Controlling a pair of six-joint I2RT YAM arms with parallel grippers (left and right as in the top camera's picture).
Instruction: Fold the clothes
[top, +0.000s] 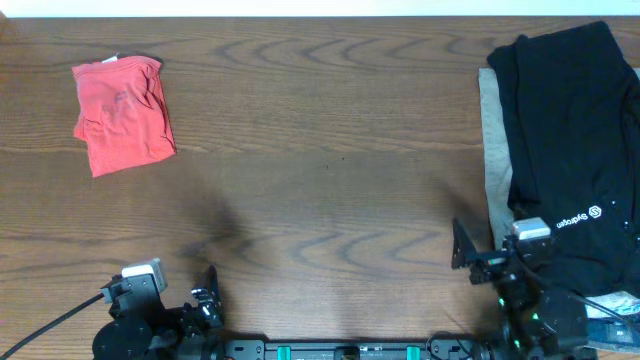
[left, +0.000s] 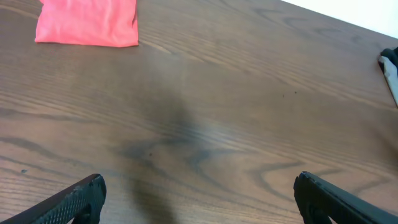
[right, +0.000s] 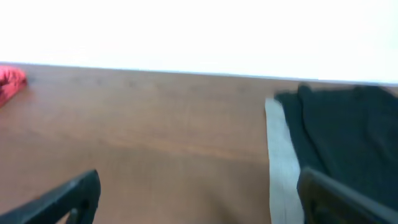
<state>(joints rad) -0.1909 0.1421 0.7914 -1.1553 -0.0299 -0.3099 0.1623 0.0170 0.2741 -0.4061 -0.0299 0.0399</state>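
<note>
Right now the orange-red T-shirt (top: 122, 115) lies near the far left corner of the table (top: 330, 150), gathered into a rough, wrinkled rectangle with nothing touching it. No printed lettering shows on the side turned up. From the left wrist camera it appears as a flat pink-red patch (left: 87, 22) at the far left of the table, and from the right wrist camera only a red sliver (right: 9, 81) of it shows at the table's far left edge.

Along the right end of the table spreads a black garment (top: 570, 150) with a small white logo (top: 580, 218) towards the near side. A strip of grey cloth (top: 492, 150) shows from under its left edge, and the right wrist view shows the same strip (right: 280, 155) beside the dark fabric (right: 348, 137).

The left hand (top: 205, 300) sits at the near edge of the table, on the left side, well apart from the T-shirt. In its wrist view its fingers are spread wide (left: 199, 186) with only bare wood between them. The right hand (top: 475, 262) is at the near edge of the table on the right side, just beside the near left part of the black garment. Its fingers are likewise spread wide (right: 199, 183) and grip nothing.
</note>
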